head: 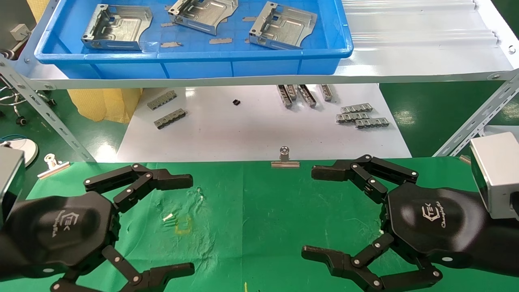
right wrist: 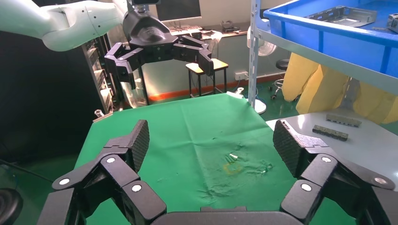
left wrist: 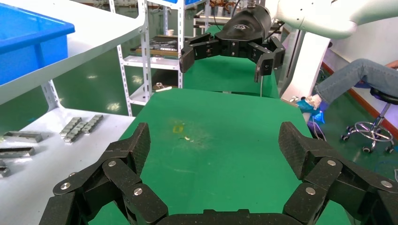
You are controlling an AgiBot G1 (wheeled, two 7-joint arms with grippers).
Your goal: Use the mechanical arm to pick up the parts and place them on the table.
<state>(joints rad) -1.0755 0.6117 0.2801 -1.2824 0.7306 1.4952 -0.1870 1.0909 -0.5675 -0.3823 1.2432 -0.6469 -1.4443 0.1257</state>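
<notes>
The three shiny silver stamped sheet-metal parts [head: 117, 27] are lying in the blue plastic tray [head: 194, 61] on the white metal shelf [head: 421, 52], the tray's far edge being cut off. Both black two-fingered grippers, left [head: 178, 225] and right [head: 320, 215], are hovering spread wide and empty, facing each other over the wrinkled green-clothed table [head: 251, 211], with bare cloth lying between them.

Blue tray [head: 194, 67] seated on white metal shelf [head: 421, 44]. Grey ridged strips [head: 362, 116] scattered in groups across white sheet [head: 251, 129]; small black piece [head: 236, 102] among them. Silver binder clip [head: 285, 159] seen at cloth edge, another [head: 52, 164] at left.
</notes>
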